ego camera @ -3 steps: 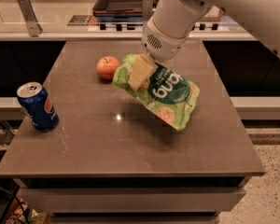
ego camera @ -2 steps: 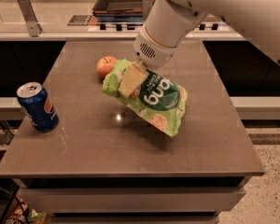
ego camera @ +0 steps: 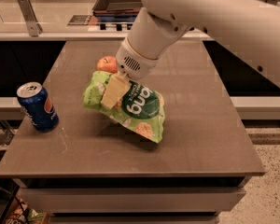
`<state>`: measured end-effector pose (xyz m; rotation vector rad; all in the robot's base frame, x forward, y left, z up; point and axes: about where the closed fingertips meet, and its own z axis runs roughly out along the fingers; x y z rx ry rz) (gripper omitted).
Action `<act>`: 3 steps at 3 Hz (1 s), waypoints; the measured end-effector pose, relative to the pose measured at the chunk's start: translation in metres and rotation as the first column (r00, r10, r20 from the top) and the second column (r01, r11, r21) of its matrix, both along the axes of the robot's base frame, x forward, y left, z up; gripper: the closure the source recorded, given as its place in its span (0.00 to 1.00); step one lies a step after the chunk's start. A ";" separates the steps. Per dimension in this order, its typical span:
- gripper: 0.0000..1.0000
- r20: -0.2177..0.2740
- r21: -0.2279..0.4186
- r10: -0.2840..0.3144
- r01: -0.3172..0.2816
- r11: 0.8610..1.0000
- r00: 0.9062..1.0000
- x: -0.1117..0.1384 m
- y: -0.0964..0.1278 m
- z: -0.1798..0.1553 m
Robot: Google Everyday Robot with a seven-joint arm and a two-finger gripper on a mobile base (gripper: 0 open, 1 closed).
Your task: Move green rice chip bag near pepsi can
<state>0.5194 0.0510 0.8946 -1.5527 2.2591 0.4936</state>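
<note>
Gripper: [ego camera: 113, 95] above the middle of the table [ego camera: 200, 125], at the upper left end of the chip bag [ego camera: 141, 105].
Claw state: clamped on the chip bag; one pale finger [ego camera: 115, 90] lies flat across the bag's printed face.
Chip bag: green, tilted, gripped end raised, lower right corner dipping toward the tabletop; cannot tell whether that corner touches. Shadow lies beneath it.
Soda can: [ego camera: 37, 107] blue, upright, near the table's left edge, apart from the bag on its left.
Apple: [ego camera: 106, 64] on the table just behind the bag, partly hidden by the wrist.
Arm: [ego camera: 186, 17] white, enters from the upper right.
</note>
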 end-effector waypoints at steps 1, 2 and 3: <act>1.00 -0.018 0.019 0.081 -0.080 0.997 0.997 -0.008 0.019 -0.010; 1.00 -0.042 0.016 0.131 -0.131 0.991 0.990 -0.016 0.032 -0.020; 0.83 -0.080 -0.007 0.162 -0.164 0.987 0.984 -0.028 0.039 -0.031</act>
